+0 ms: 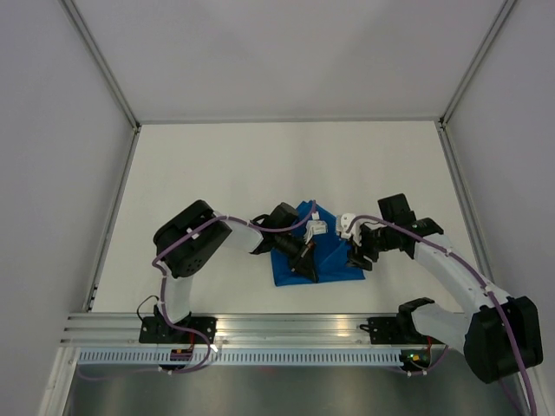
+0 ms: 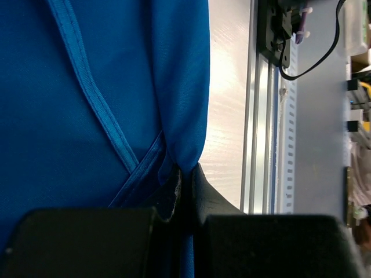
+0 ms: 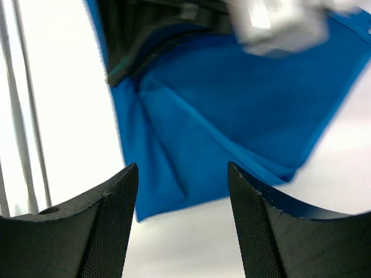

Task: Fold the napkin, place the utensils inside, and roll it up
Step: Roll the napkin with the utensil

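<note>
The bright blue napkin [image 1: 329, 264] lies bunched and partly folded on the white table between the two arms. My left gripper [image 1: 305, 263] is at the middle of its near edge and is shut on a fold of the cloth [image 2: 182, 116], which hangs pinched between the black fingers [image 2: 215, 197]. My right gripper [image 1: 362, 257] is open and empty just off the napkin's right edge; in its wrist view the napkin [image 3: 232, 110] lies ahead of the spread fingers [image 3: 119, 202]. The knife is not visible in any view.
The aluminium rail [image 1: 286, 328] with the arm bases runs along the table's near edge and shows in the left wrist view [image 2: 261, 127]. White walls with metal corner posts [image 1: 108, 74] enclose the table.
</note>
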Available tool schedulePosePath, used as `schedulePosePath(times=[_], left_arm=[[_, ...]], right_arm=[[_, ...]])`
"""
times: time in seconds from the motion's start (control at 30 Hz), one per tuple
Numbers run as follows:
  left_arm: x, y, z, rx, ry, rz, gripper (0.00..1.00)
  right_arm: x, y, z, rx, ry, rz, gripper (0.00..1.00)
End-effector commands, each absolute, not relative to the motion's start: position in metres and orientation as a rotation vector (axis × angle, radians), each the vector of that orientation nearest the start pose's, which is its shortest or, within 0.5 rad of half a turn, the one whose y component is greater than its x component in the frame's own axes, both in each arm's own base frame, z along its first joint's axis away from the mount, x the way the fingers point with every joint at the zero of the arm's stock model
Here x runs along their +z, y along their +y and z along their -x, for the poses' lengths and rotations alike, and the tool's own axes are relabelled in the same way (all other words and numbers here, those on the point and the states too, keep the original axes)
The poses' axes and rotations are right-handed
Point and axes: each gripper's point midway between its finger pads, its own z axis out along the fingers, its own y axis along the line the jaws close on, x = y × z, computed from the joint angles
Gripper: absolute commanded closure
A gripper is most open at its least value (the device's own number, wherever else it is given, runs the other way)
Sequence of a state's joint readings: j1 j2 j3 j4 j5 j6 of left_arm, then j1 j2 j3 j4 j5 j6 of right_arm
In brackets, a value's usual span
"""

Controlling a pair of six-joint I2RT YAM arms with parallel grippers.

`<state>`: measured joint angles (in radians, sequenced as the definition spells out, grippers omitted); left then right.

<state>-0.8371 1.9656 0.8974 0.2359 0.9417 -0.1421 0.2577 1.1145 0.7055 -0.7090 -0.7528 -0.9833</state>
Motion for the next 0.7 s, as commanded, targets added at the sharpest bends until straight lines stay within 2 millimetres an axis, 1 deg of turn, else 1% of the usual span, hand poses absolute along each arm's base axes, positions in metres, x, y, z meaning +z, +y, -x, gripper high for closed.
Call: schedulePosePath(times=[0.0,0.03,0.07,0.13,0.17,0.23,0.27,0.3,0.33,0.37,0.43,0.47,0.53,0.57,0.67], left_arm=[[-0.010,-0.362,-0.140,-1.587,2.360,-1.211,0.98],[-0.011,-0.363,-0.142,-1.587,2.360,-1.204,0.98],[-0.014,-0.362,-0.142,-1.592,2.370,-1.199,0.98],[-0.014,-0.364,-0.143,-1.600,2.373,-1.185,0.98],[-0.017,-0.363,-0.143,-1.601,2.381,-1.181,0.98],[-0.018,-0.365,-0.144,-1.610,2.386,-1.169,0.98],[-0.018,-0.365,-0.144,-1.612,2.391,-1.164,0.98],[-0.020,-0.364,-0.143,-1.614,2.399,-1.162,0.98],[-0.020,-0.365,-0.145,-1.615,2.401,-1.157,0.98],[-0.021,-0.364,-0.145,-1.616,2.404,-1.155,0.98],[-0.021,-0.364,-0.145,-1.617,2.404,-1.151,0.98],[-0.021,-0.364,-0.146,-1.615,2.406,-1.147,0.98],[-0.022,-0.364,-0.146,-1.618,2.410,-1.140,0.98],[-0.021,-0.364,-0.147,-1.619,2.408,-1.140,0.98],[-0.021,-0.363,-0.147,-1.620,2.409,-1.141,0.98]], right_arm=[[0.091,0.169,-0.187,0.636,1.635,1.683,0.31],[0.088,0.171,-0.182,0.637,1.641,1.684,0.31],[0.083,0.178,-0.176,0.633,1.604,1.716,0.31],[0.078,0.182,-0.173,0.614,1.601,1.737,0.31],[0.074,0.187,-0.168,0.627,1.590,1.763,0.31],[0.071,0.190,-0.168,0.603,1.587,1.782,0.31],[0.067,0.194,-0.163,0.612,1.581,1.803,0.31],[0.066,0.195,-0.162,0.604,1.578,1.811,0.31],[0.065,0.197,-0.165,0.575,1.570,1.812,0.31],[0.060,0.199,-0.160,0.576,1.575,1.828,0.31],[0.057,0.204,-0.159,0.554,1.558,1.841,0.31],[0.052,0.207,-0.155,0.551,1.557,1.868,0.31],[0.049,0.212,-0.153,0.545,1.558,1.873,0.33],[0.042,0.214,-0.149,0.531,1.563,1.900,0.35],[0.033,0.216,-0.147,0.500,1.558,1.930,0.39]])
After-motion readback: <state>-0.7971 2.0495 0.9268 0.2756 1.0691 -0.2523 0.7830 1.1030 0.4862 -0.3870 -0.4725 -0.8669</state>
